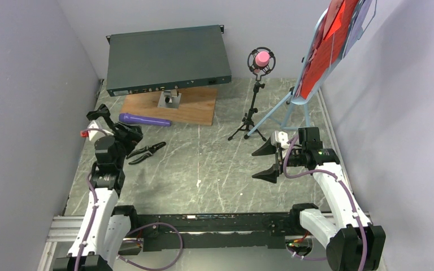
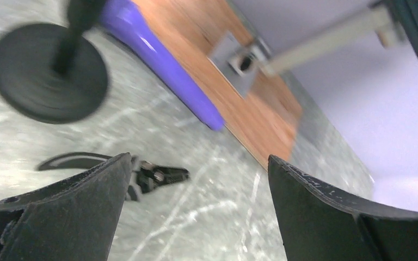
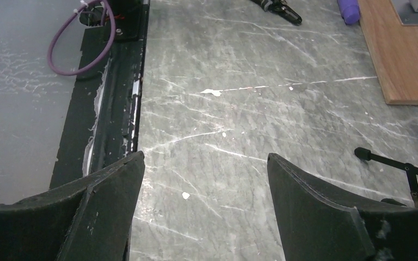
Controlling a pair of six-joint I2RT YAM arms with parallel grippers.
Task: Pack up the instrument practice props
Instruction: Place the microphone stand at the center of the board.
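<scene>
- Stone-look table (image 1: 203, 169) — grey-green, veined with white streaks.
- Slim plastic toy microphone (image 1: 144, 119) — solid purple.
- Round-headed toy microphone (image 1: 261, 58) — pink, in a black tripod holder (image 1: 255, 104).
- Metal music tripod (image 1: 271, 114) — light blue; the music sheets (image 1: 328, 48) on it are red.
- Flat metal rack box (image 1: 166, 56) — dark green.
- Flat wooden board (image 1: 198, 110) — brown, grained.
- Disc-shaped round base (image 2: 49, 73) — black.

Top camera looks down from behind; both low wrist cameras share the purple microphone (image 2: 163, 60) ahead of the left end effector (image 2: 198, 159).
</scene>
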